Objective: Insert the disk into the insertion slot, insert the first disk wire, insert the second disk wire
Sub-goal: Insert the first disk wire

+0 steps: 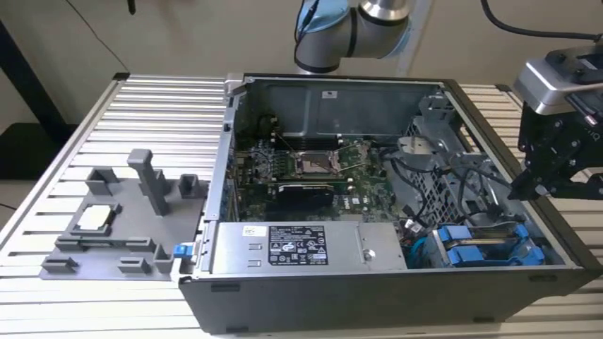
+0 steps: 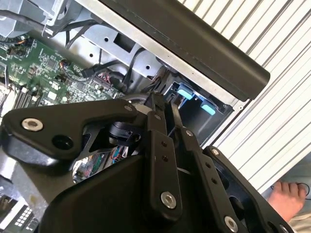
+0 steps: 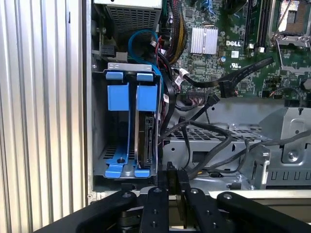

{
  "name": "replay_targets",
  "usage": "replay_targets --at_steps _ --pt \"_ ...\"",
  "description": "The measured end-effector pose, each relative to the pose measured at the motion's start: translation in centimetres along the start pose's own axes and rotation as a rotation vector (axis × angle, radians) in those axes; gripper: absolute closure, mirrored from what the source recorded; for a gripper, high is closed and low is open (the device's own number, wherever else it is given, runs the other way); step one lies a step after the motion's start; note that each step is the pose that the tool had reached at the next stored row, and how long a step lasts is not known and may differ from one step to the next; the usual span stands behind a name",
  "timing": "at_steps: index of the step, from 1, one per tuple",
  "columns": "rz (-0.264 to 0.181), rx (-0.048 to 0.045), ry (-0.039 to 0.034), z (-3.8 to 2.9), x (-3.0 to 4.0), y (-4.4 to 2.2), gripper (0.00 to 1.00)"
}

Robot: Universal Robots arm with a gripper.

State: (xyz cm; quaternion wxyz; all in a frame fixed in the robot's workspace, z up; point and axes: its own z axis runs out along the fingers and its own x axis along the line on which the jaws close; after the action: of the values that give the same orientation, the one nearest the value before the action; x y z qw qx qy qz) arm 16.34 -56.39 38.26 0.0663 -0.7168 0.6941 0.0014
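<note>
Exterior view, right: the gripper (image 1: 524, 189), most likely closed on something, hovers near the insertion slot (image 3: 98, 136) holding two blue carriers (image 1: 464, 245), one disk (image 3: 146, 141).

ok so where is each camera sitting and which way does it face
Exterior view: off the arm, down into the open grey metal computer case; arm, black hand show.
First wrist view: on the arm, facing the silver disk in its blue plastic carrier; hand shows.
Second wrist view: on the arm, facing the green motherboard past the hand.
All three share case and hand.
</note>
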Motion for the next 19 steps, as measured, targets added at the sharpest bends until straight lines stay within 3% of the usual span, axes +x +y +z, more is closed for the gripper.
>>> replay_targets --at_steps 7,12,19 --pt "0.0 0.0 0.0001 0.02 0.0 0.0 0.81" --pt "-0.002 -0.0014 0.019 0.44 0.04 0.04 0.81" --pt "-0.002 -0.0016 0.0246 1.66 0.14 0.45 0.81"
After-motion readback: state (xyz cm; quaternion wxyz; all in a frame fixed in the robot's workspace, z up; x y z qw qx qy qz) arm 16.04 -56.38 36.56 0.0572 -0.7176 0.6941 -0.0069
